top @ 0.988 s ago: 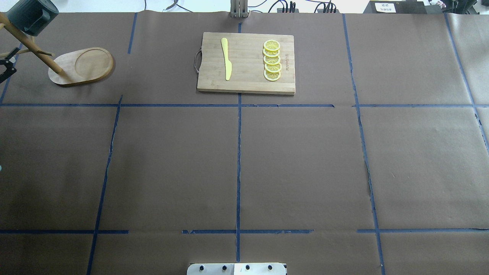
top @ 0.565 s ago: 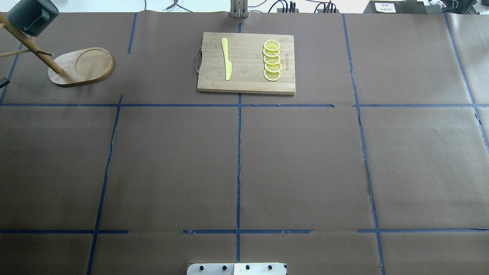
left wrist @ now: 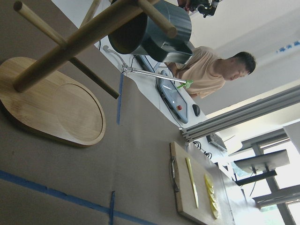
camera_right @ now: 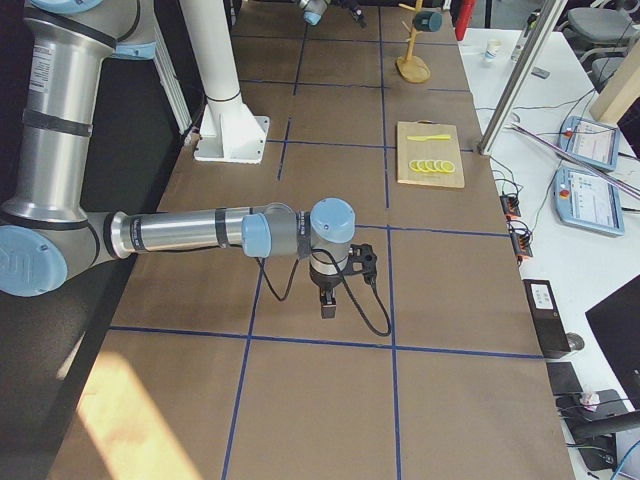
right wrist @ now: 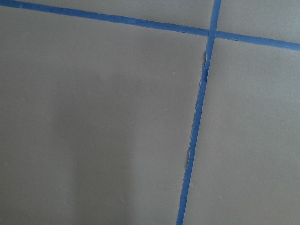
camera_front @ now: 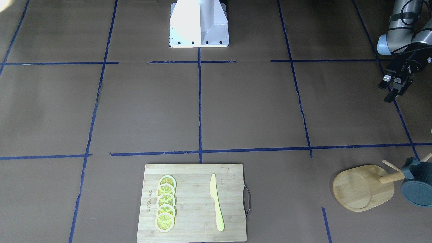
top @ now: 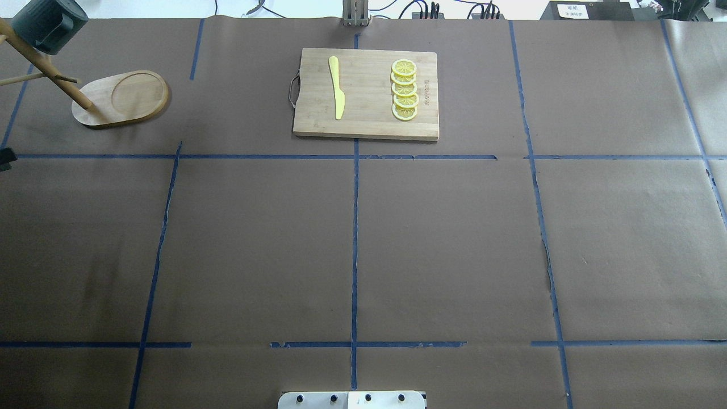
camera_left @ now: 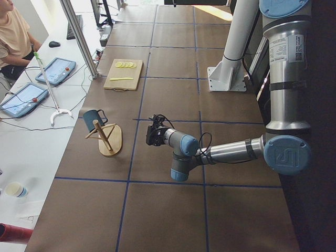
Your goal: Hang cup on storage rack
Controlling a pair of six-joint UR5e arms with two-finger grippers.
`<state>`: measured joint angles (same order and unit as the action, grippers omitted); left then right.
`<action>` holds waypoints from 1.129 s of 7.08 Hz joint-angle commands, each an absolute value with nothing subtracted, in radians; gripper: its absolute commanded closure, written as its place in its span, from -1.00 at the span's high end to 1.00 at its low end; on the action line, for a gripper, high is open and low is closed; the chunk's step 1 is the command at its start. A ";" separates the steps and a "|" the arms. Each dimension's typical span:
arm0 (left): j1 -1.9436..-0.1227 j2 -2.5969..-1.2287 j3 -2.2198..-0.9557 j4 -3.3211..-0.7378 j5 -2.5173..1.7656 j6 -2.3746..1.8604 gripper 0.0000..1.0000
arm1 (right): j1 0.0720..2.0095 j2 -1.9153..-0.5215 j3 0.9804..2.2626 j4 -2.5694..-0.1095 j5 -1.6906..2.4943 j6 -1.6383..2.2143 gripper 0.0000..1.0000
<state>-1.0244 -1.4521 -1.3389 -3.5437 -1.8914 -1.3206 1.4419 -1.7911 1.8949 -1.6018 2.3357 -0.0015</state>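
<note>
The dark blue-grey cup hangs on an upper peg of the bamboo storage rack, free of any gripper. Cup and rack sit at the overhead view's far left. The left wrist view looks up at the cup above the rack's oval base. My left gripper is open and empty, well back from the rack on the robot's side. Only a dark tip of it shows overhead. My right gripper hangs low over bare table near the robot's base; I cannot tell whether it is open.
A bamboo cutting board at the table's far middle holds a yellow knife and a row of lemon slices. Blue tape lines cross the brown paper. An operator sits at the side desk beyond the rack.
My left gripper has drawn back from the rack toward the robot, nearly leaving the overhead view's left edge. The cup stays hanging on the peg.
</note>
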 commanded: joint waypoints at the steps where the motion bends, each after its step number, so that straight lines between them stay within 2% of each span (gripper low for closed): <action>1: -1.049 -1.445 -1.344 -3.344 -1.904 -0.797 1.00 | 1.442 -1.792 1.888 -1.601 2.338 -0.002 1.00; 3: -1.176 -1.447 -1.382 -3.074 -1.904 -0.387 1.00 | 1.442 -1.792 1.879 -1.601 2.338 -0.002 1.00; 6: -1.346 -1.445 -1.642 -2.380 -2.010 0.008 1.00 | 1.442 -1.792 1.879 -1.601 2.339 -0.002 1.00; 8: -1.403 -1.454 -1.738 -1.952 -2.048 0.155 1.00 | 1.442 -1.792 1.876 -1.601 2.339 -0.002 1.00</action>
